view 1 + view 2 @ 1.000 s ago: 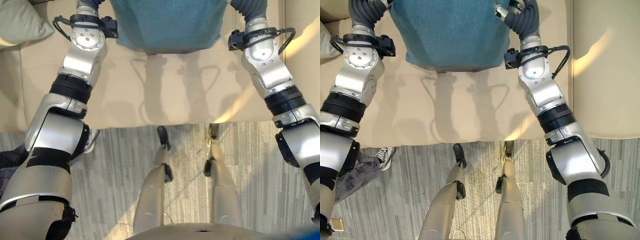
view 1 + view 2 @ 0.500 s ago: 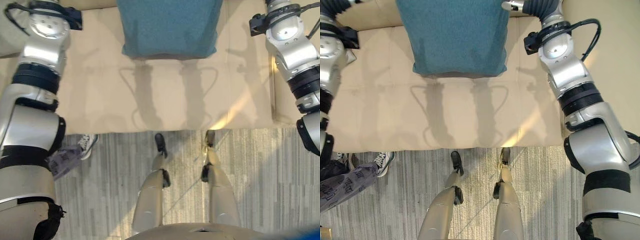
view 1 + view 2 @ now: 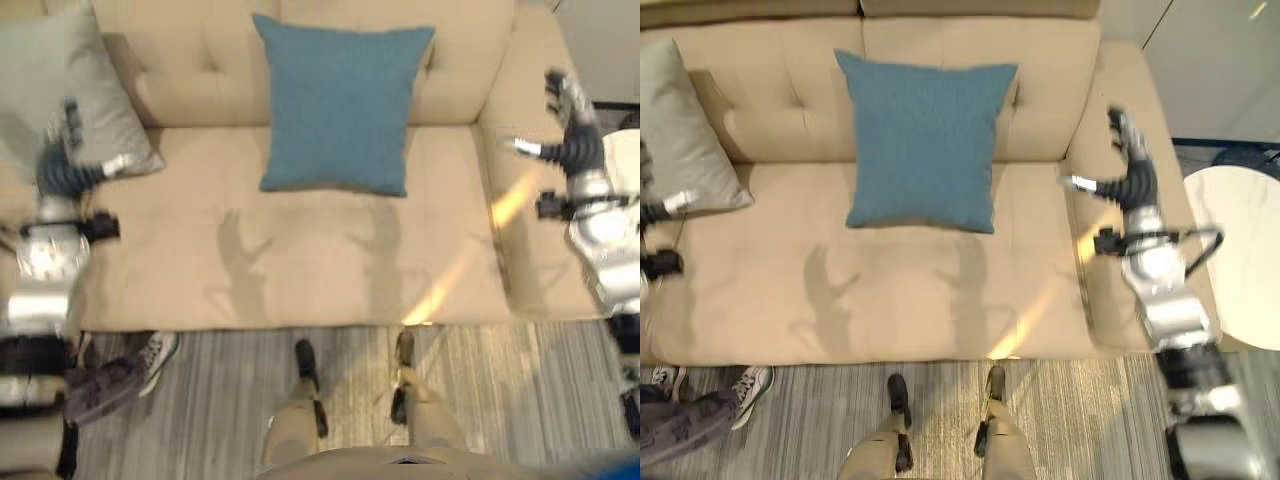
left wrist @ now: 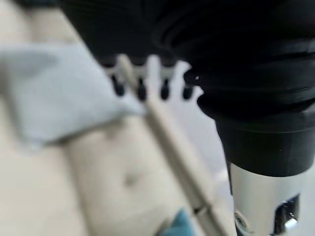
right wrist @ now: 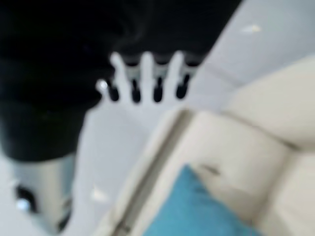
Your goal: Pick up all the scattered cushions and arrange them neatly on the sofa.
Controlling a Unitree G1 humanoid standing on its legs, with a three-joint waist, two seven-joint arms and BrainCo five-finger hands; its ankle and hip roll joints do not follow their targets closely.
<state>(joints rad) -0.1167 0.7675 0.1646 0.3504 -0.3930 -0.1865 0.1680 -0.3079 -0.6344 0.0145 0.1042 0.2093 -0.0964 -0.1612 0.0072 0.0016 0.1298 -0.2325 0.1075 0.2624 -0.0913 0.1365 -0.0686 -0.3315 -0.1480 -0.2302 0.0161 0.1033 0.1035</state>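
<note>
Blue cushion (image 3: 924, 143) propped on beige sofa (image 3: 900, 275), grey cushion (image 3: 680, 135) left, striped carpet (image 3: 830, 420)

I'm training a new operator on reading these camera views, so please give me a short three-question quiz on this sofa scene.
1. True or false: the teal cushion stands against the sofa backrest, free of both robot hands.
2. Multiple choice: the grey cushion is (A) at the sofa's left end, (B) on the floor, (C) on the white round table.
3. Fill in: the right robot hand hangs over the sofa's right ____, fingers straight.

Key: 1 true. 2 A. 3 armrest. The left robot hand is also open, near the grey cushion.
</note>
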